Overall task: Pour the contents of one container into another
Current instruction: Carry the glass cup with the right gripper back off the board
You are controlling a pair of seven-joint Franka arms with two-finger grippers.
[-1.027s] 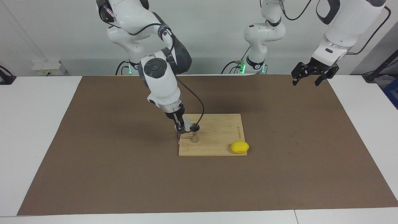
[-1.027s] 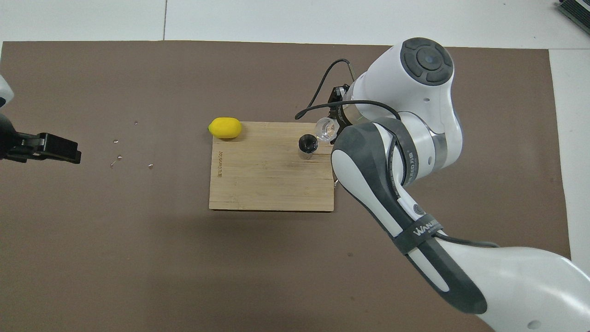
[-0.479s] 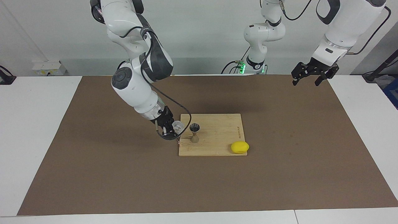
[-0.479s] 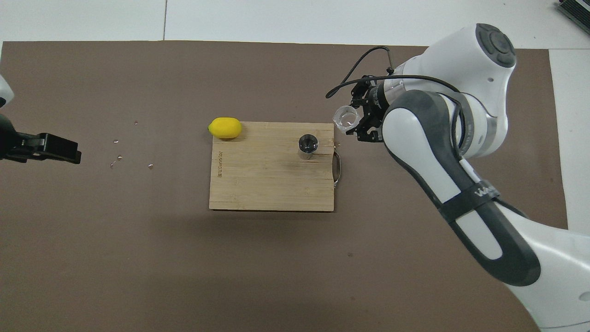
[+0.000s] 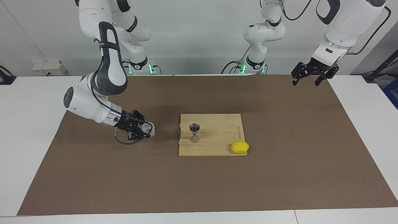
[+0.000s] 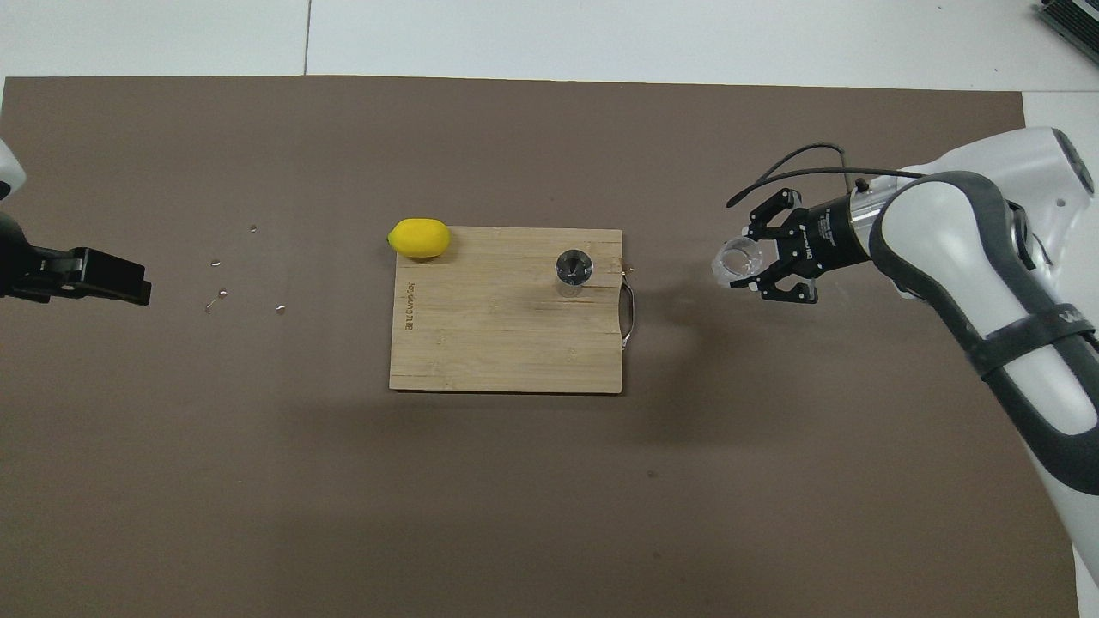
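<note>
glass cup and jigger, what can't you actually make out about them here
- Glass cup, held in the right gripper: any liquid inside, too small and clear, both views.
- Jigger on the cutting board: fill level, bowl dark, overhead view.
- Left gripper: arm cut off by the overhead view's edge.

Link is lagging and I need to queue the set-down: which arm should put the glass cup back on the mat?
Right. The right gripper is shut on the glass cup, low over the mat beside the board. The left gripper waits open over the mat's edge at its own end.
</note>
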